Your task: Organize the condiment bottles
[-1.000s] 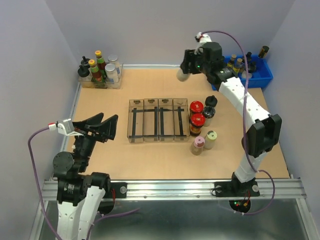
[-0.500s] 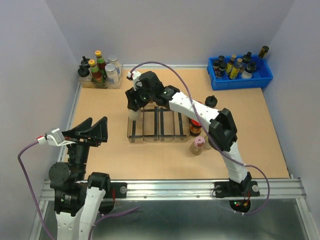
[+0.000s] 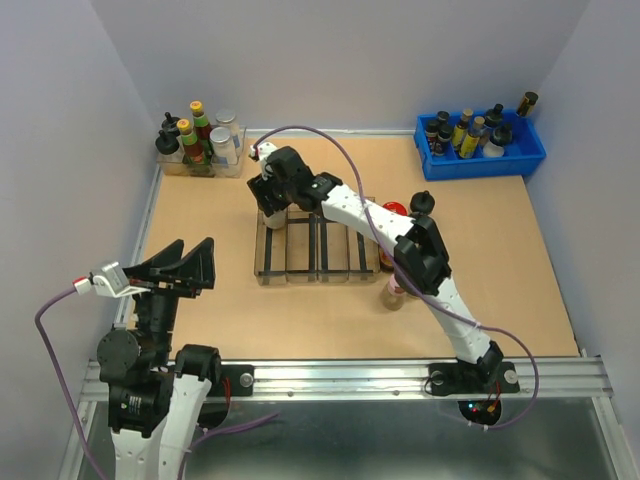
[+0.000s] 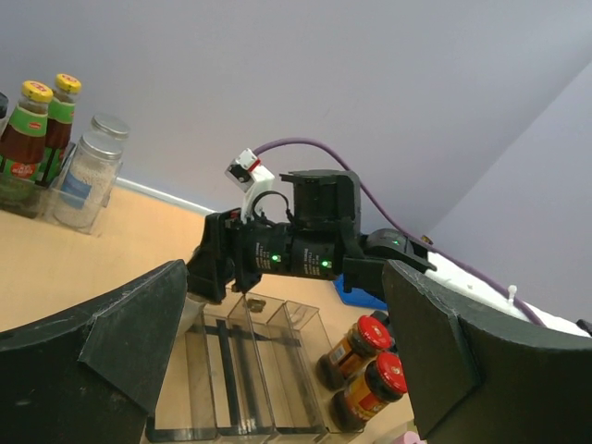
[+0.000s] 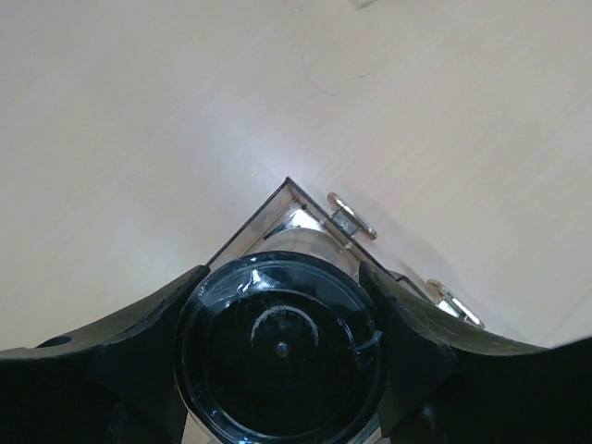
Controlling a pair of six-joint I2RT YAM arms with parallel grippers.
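Observation:
My right gripper [image 3: 272, 208] is shut on a clear jar with a dark round lid [image 5: 280, 347]. It holds the jar over the far-left corner of the clear divided organizer [image 3: 315, 245], whose corner shows under the jar [image 5: 277, 199]. Two red-lidded jars [image 4: 375, 333] stand just right of the organizer. A black-knob jar [image 3: 422, 203] and a pink-capped jar [image 3: 396, 292] stand near them, partly behind my right arm. My left gripper [image 3: 185, 265] is open and empty, raised at the front left, far from the jars.
A clear tray [image 3: 200, 165] at the back left holds tall yellow- and green-capped bottles and grey-lidded jars [image 4: 92, 166]. A blue bin [image 3: 480, 150] of slim dark bottles stands at the back right. My right arm stretches across the table over the organizer's right side.
My right arm swung from beside the blue bin to the organizer's far-left corner, with the jar in its grip. My left gripper shifted a little to the left and stayed open.

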